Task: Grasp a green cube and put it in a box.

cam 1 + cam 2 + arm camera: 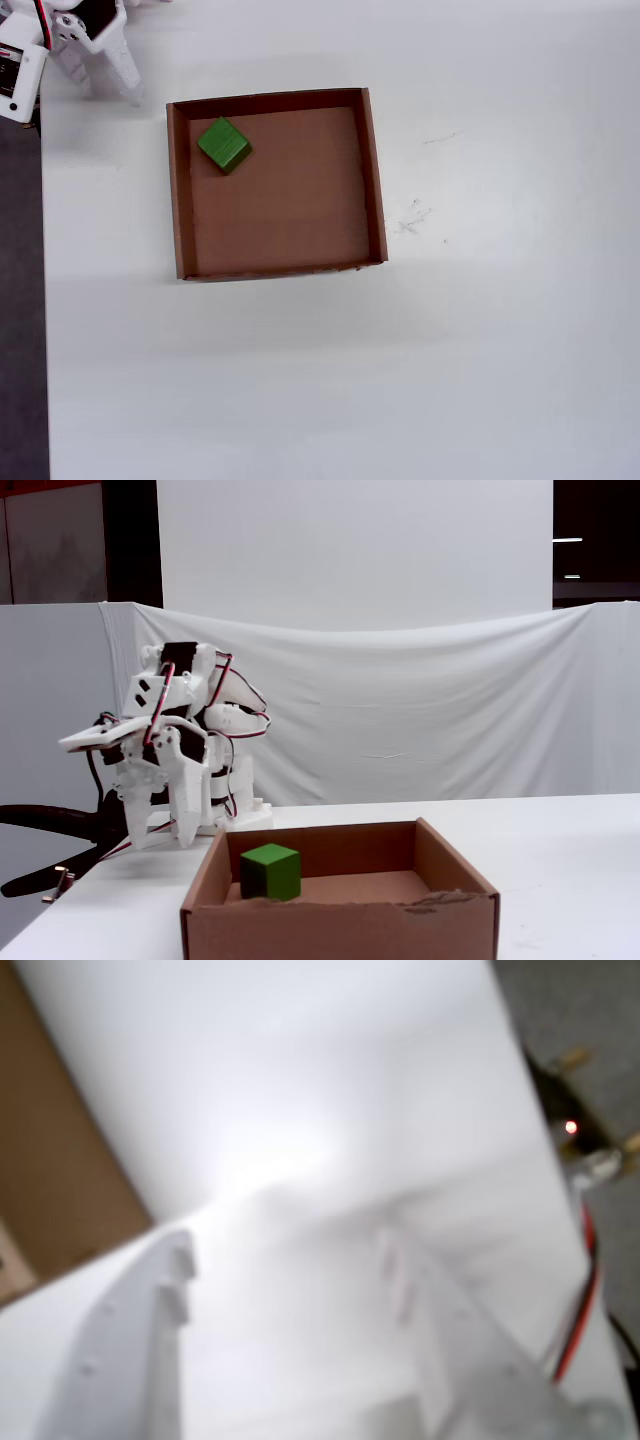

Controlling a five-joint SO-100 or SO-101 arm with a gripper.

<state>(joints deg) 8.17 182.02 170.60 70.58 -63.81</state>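
Observation:
The green cube (224, 144) lies on the floor of the box (372, 170), in its upper left corner in the overhead view. In the fixed view the cube (270, 871) sits at the left of the box (330, 930), apart from the arm. My gripper (100, 85) is folded back at the table's upper left corner, outside the box. In the fixed view it (160, 838) points down at the table, left of the box. In the blurred wrist view its two white fingers stand apart with nothing between them (285, 1250). Brown cardboard (50, 1160) shows at the left edge.
The white table (450, 350) spreads to the right of and below the box in the overhead view. Its left edge (43, 300) borders a dark floor. A white cloth backdrop (420, 700) hangs behind the table. Red wires (585, 1300) run along the wrist.

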